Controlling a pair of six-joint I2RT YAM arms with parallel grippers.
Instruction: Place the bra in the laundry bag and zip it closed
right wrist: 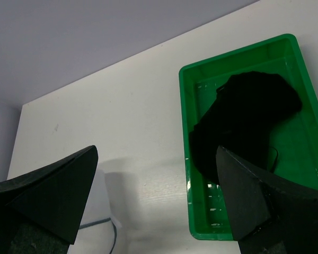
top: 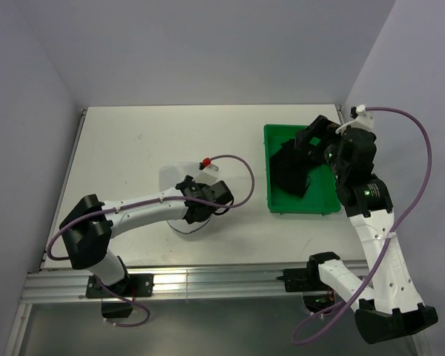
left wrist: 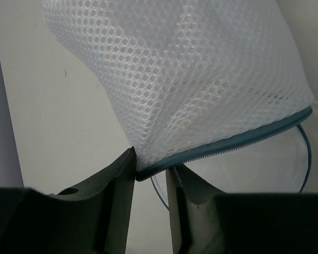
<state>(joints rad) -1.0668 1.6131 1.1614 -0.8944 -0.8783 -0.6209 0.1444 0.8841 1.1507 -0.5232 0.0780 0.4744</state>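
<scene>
The laundry bag (top: 175, 178) is a pale mesh pouch with a dark teal zipper edge, lying left of the table's middle. My left gripper (top: 193, 213) sits on its near edge. In the left wrist view the left gripper (left wrist: 150, 163) is closing around the zipper edge, not yet holding the upper layer of the bag (left wrist: 201, 79). The bra (top: 291, 170) is a black crumpled garment lying in the green tray (top: 273, 133). My right gripper (top: 311, 142) hovers over the tray, open and empty. In the right wrist view the right gripper (right wrist: 156, 151) is spread wide above the bra (right wrist: 244, 116).
The green tray (right wrist: 201, 211) stands at the right of the white table. The purple cable of the left arm loops over the table between bag and tray (top: 245, 174). Grey walls close the table at the back and both sides.
</scene>
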